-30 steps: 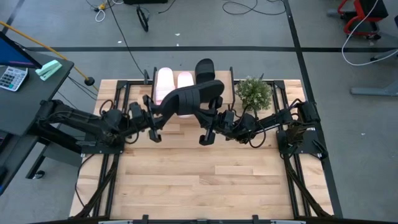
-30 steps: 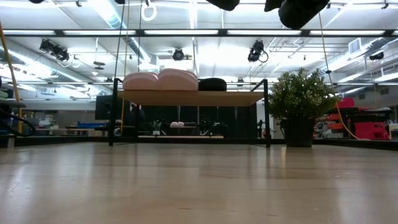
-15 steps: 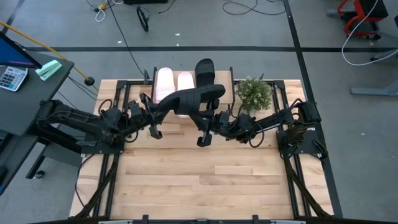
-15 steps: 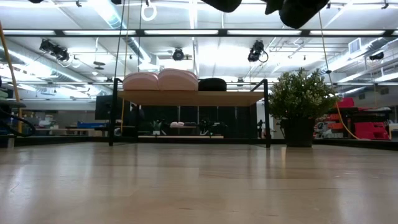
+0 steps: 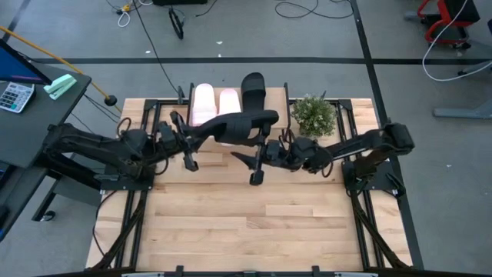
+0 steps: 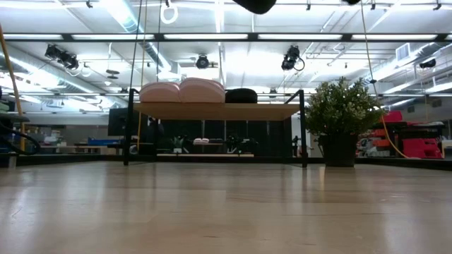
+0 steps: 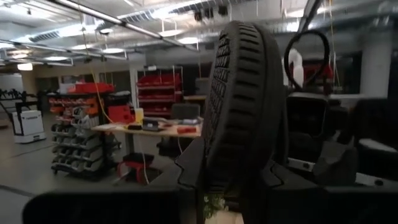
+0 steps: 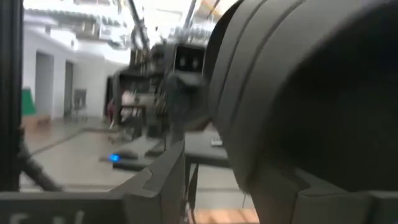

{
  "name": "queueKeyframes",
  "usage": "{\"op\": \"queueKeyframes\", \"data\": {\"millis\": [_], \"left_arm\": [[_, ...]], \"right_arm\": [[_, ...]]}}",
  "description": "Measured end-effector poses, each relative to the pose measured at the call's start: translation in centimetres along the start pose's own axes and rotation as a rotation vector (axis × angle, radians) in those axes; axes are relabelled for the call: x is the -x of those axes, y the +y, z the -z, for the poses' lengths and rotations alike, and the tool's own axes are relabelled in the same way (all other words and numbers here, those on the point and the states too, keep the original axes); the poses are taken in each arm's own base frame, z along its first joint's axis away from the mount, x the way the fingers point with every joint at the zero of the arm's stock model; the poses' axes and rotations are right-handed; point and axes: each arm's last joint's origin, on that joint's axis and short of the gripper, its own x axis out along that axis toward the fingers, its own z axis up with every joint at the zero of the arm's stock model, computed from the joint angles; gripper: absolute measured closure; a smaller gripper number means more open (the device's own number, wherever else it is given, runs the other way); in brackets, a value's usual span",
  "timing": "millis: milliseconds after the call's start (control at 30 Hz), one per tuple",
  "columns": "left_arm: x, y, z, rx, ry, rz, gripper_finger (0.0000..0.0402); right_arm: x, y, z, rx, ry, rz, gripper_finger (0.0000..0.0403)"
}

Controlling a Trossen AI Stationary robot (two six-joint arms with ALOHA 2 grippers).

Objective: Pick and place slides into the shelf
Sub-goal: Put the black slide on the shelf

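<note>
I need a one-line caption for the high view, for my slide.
Left end effector holds a black slide above the table; three slides sit on the shelf.

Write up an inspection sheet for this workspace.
Surface: wooden tabletop, bare at the front.
Job's things: two pink slides and one black slide on the shelf; another black slide held in the air.
Clutter: potted plant beside the shelf.
Grippers: left gripper shut on the airborne slide; right gripper opening, just letting go of it.
Cables: loose on the floor.
Surroundings: desk with calculator.
</note>
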Motion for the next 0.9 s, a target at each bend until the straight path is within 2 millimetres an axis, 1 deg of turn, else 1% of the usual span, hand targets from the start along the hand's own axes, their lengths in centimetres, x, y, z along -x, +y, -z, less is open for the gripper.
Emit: {"op": "queueKeyframes", "data": {"millis": [133,333,400,500,567,667,800,900], "left_arm": [[-0.6,0.1,-2.6,-0.057,0.054,0.011,0.0338],[-1.1,0.6,-7.5,-0.101,0.112,0.012,0.0338],[-1.3,1.0,-9.2,-0.11,0.125,0.009,0.0338],[-1.4,1.6,-11.2,-0.134,0.174,-0.001,0.0338],[-1.6,1.9,-12.1,-0.142,0.217,-0.014,0.0338],[-2.5,2.2,-13.1,-0.152,0.249,-0.035,0.0339],[-4.1,2.4,-13.8,-0.178,0.313,-0.034,0.0339],[-5.7,2.5,-13.7,-0.218,0.4,-0.025,0.034]], "right_arm": [[0.9,0.2,-1.5,0.013,0.072,-0.025,0.0231],[2.4,0.6,-3.6,0.019,0.123,-0.066,0.0233],[2.8,0.7,-4.1,0.022,0.137,-0.074,0.0233],[3.5,1.1,-4.3,0.036,0.196,-0.101,0.0233],[3.9,1.4,-4.4,0.043,0.227,-0.12,0.0233],[4.5,1.8,-4.4,0.056,0.273,-0.147,0.0233],[4.9,2.4,-4.1,0.072,0.327,-0.174,0.0232],[5.2,2.5,-4.0,0.088,0.359,-0.183,0.0234]]}}
